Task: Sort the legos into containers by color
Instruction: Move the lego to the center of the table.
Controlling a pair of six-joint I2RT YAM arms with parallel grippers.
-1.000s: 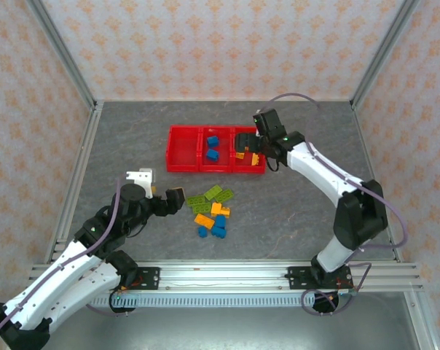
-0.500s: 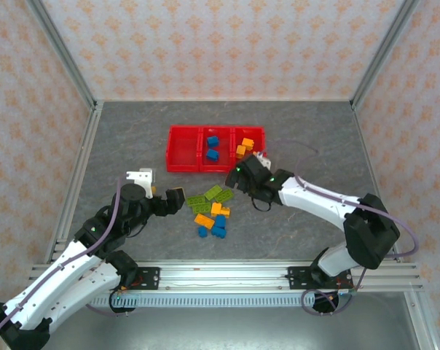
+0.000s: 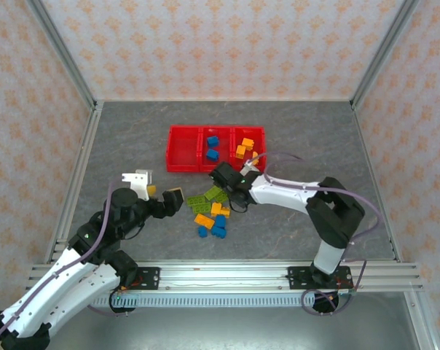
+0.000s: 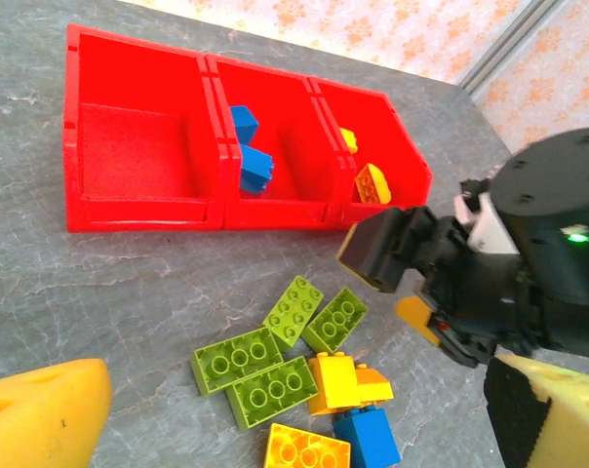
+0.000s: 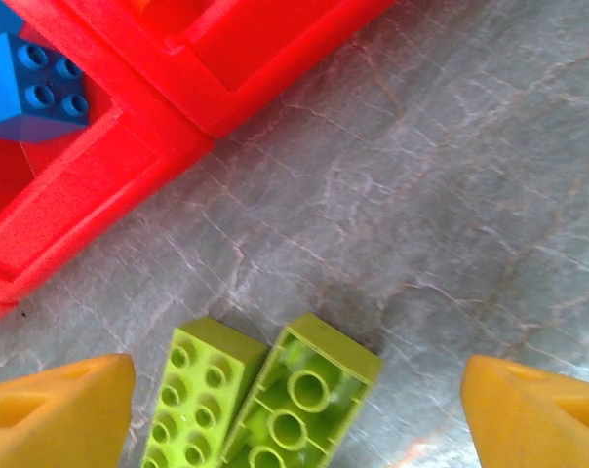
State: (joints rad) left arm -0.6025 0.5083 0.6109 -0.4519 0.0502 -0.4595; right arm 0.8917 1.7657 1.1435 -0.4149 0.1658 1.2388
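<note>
Your right jaws hang spread over two lime green studded plastic bricks (image 5: 192, 400) on the bench, just near of the red three-bin plastic tray (image 3: 183, 129), prob. lining up a pick. Left jaws spread too, parked left of the pile (image 3: 211, 210).

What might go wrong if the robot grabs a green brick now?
The right gripper hangs open over two green bricks lying side by side, so it may pinch both or knock one away. The red tray is close, and a finger might bump it.
</note>
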